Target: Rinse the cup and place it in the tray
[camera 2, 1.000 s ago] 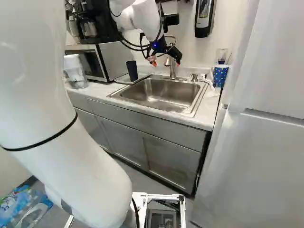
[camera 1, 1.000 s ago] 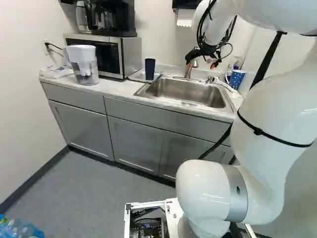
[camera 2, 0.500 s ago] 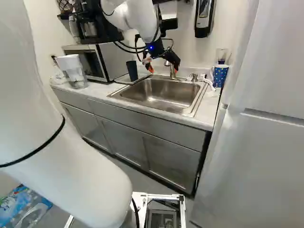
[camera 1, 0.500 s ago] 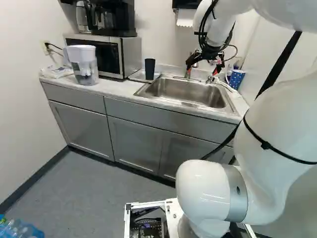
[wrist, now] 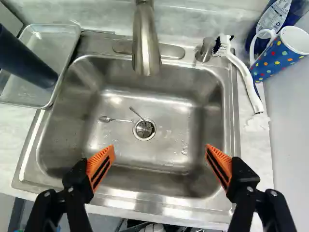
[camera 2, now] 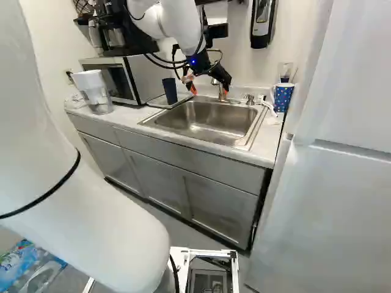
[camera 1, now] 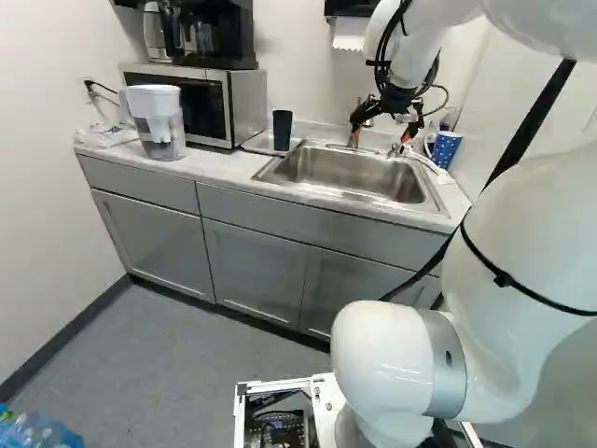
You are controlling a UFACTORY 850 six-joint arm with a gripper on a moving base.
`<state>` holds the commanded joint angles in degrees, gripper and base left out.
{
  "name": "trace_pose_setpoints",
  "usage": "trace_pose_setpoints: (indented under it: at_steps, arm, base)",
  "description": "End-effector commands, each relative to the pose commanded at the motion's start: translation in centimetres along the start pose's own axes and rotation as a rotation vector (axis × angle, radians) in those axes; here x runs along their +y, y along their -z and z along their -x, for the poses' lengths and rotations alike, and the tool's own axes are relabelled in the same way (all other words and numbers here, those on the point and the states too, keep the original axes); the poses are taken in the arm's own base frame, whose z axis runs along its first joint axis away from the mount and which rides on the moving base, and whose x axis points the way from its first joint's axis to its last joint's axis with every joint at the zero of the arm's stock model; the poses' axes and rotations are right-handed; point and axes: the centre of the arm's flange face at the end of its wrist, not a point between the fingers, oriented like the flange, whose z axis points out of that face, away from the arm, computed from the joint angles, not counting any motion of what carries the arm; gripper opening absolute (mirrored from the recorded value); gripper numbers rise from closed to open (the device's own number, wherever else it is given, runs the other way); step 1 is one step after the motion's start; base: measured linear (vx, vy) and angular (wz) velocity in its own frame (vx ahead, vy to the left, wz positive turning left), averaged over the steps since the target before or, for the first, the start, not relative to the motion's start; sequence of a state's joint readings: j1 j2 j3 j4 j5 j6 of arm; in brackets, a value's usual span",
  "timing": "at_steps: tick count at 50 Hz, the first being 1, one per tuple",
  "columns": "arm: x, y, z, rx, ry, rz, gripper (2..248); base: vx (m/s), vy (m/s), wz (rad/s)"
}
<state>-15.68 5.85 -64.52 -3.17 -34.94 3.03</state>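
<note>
My gripper (camera 1: pixel 381 141) hangs above the back of the sink (camera 1: pixel 347 177). In the wrist view the gripper (wrist: pixel 160 159) is open, its orange pads wide apart with only the sink basin behind them. The dark blue cup (wrist: pixel 25 60) stands in the shallow metal tray (wrist: pixel 52 42), beside the basin and well outside the fingers. From the left base view, the cup (camera 1: pixel 283 131) looks upright, near the microwave. A metal faucet (wrist: pixel 146 41) reaches over the basin, ahead of the fingers.
Two small spoons (wrist: pixel 115 119) lie near the drain. Beyond the soap pump (wrist: pixel 206 49) are a white-handled brush (wrist: pixel 245 72) and a dotted blue mug (wrist: pixel 280 53). A water pitcher (camera 1: pixel 159 121) and microwave (camera 1: pixel 191 98) stand on the counter; a fridge (camera 2: pixel 330 183) stands right of it.
Compared with a second ago, my gripper is lower over the sink and slightly turned, and the arm has swung a little. Over the last half second it barely moves. The cup has stayed in the tray.
</note>
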Motion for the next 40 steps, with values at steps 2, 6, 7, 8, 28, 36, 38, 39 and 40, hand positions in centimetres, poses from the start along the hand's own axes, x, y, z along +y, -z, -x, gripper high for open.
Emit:
trace_pose_setpoints:
  at_steps: [2, 6, 7, 8, 28, 36, 38, 39, 40]
  arm:
    - [0.0, 0.0, 0.0, 0.0, 0.0, 0.0, 247]
    - [0.0, 0.0, 0.0, 0.0, 0.0, 0.0, 247]
    - [0.0, 0.0, 0.0, 0.0, 0.0, 0.0, 247]
    - [0.0, 0.0, 0.0, 0.0, 0.0, 0.0, 247]
    - [0.0, 0.0, 0.0, 0.0, 0.0, 0.0, 247]
    - [0.0, 0.0, 0.0, 0.0, 0.0, 0.0, 247]
    - [0.0, 0.0, 0.0, 0.0, 0.0, 0.0, 247]
    - [0.0, 0.0, 0.0, 0.0, 0.0, 0.0, 247]
    - [0.0, 0.0, 0.0, 0.0, 0.0, 0.0, 247]
  base:
    - [0.0, 0.0, 0.0]
    - [0.0, 0.0, 0.0]
    - [0.0, 0.0, 0.0]
    - [0.0, 0.0, 0.0]
    - [0.0, 0.0, 0.0]
    - [0.0, 0.0, 0.0]
    - [0.0, 0.0, 0.0]
    - [0.0, 0.0, 0.0]
    - [0.0, 0.0, 0.0]
